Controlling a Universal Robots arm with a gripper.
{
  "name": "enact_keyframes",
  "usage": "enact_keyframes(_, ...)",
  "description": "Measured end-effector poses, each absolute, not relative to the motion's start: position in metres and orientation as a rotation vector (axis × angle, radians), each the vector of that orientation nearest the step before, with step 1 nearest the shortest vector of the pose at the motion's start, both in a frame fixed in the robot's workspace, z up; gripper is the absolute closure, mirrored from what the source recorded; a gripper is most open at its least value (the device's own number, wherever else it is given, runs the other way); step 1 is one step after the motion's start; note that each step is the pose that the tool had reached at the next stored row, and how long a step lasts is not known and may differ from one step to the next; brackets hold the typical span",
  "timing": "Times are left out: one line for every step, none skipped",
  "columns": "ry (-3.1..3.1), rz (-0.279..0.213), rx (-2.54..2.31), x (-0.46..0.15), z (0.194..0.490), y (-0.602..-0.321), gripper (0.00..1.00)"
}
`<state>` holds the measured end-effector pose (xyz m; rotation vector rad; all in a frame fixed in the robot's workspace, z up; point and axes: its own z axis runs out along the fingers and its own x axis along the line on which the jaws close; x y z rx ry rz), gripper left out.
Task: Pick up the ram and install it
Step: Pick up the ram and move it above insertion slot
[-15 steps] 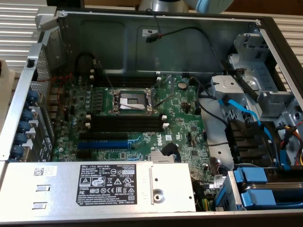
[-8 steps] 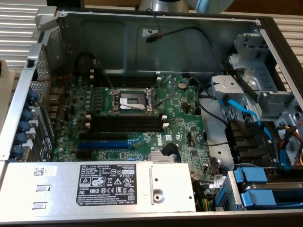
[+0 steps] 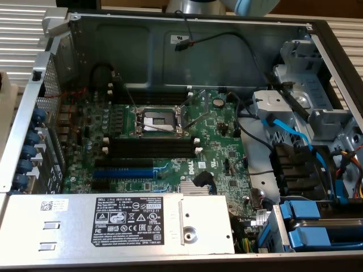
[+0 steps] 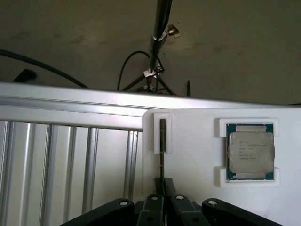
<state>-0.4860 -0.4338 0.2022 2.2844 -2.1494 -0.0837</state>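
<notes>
support: white plate (image 4: 197, 160) | on it: processor (image 4: 249, 151), ram (image 4: 162, 136) edge-on in bracket

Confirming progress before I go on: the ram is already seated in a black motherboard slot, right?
No. The black slots are bare in the exterior view; the wrist view shows the ram standing in its white holder, gripper closed on it.
</notes>
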Motion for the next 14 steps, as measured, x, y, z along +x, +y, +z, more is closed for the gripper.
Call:
enact_keyframes(-2.149,-0.082,2.284,-0.486,0.204,-0.434,0.88)
enact_keyframes(-2.149,-0.082,2.283,-0.486,0.205,-0.434,0.88)
enact_keyframes(-2.149,-0.081,2.283,-0.486,0.206,-0.434,0.88)
enact_keyframes(-2.148,-0.081,2.283,-0.486,0.208,-0.434,0.88)
enact_keyframes(-2.148,-0.081,2.283,-0.486,0.209,-0.434,0.88)
enact_keyframes(-2.148,-0.08,2.283,-0.486,0.21,-0.434,0.88)
enact_keyframes(-2.148,-0.08,2.283,-0.486,0.212,-0.434,0.88)
enact_keyframes(-2.148,-0.079,2.283,-0.486,0.214,-0.434,0.88)
enact_keyframes(-2.148,-0.079,2.283,-0.486,0.216,-0.434,0.88)
enact_keyframes(-2.148,-0.078,2.283,-0.486,0.217,-0.434,0.88)
enact_keyframes(-2.148,-0.078,2.283,-0.486,0.219,-0.434,0.88)
enact_keyframes(-2.148,-0.078,2.282,-0.486,0.221,-0.434,0.88)
enact_keyframes(-2.148,-0.077,2.283,-0.486,0.222,-0.434,0.88)
enact_keyframes(-2.148,-0.077,2.283,-0.486,0.224,-0.434,0.88)
